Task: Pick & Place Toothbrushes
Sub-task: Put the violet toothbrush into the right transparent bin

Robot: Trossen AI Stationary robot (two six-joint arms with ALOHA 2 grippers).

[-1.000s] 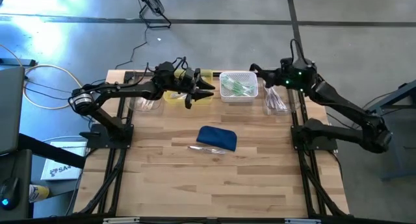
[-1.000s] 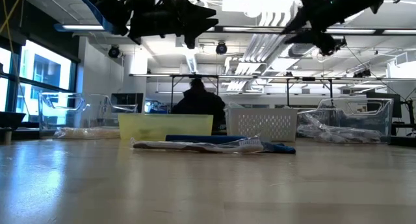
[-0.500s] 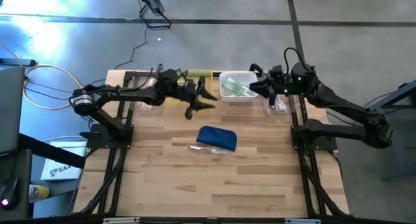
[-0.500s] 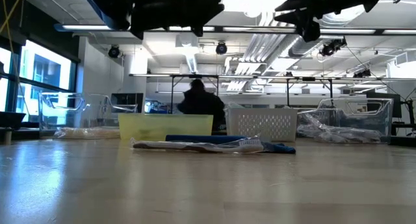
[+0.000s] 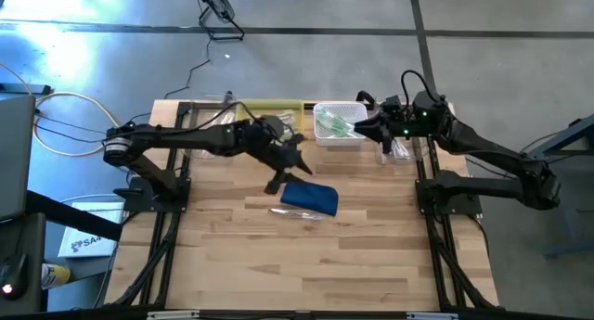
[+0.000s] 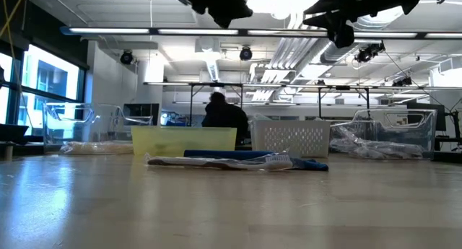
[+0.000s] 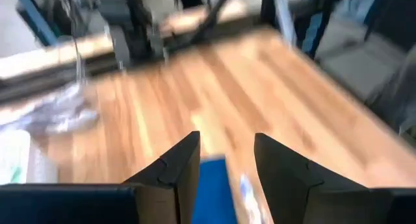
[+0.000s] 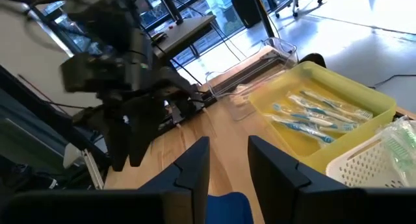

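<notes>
From above, the left gripper (image 5: pixel 290 172) hung over the dark blue pouch (image 5: pixel 309 197), fingers spread and empty; a wrapped toothbrush (image 5: pixel 295 212) lay touching the pouch's near edge. A crinkly wrapper might slip from a shallow pinch. At table height, yellow bin (image 6: pixel 184 138) and slatted white basket (image 6: pixel 291 138) stood behind. The right gripper (image 8: pixel 227 165) hovered, fingers apart, by the white basket.

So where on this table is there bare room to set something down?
The near half of the table, in front of the blue pouch and wrapped toothbrush, is bare. The far edge is crowded: yellow bin, white basket and clear trays.
</notes>
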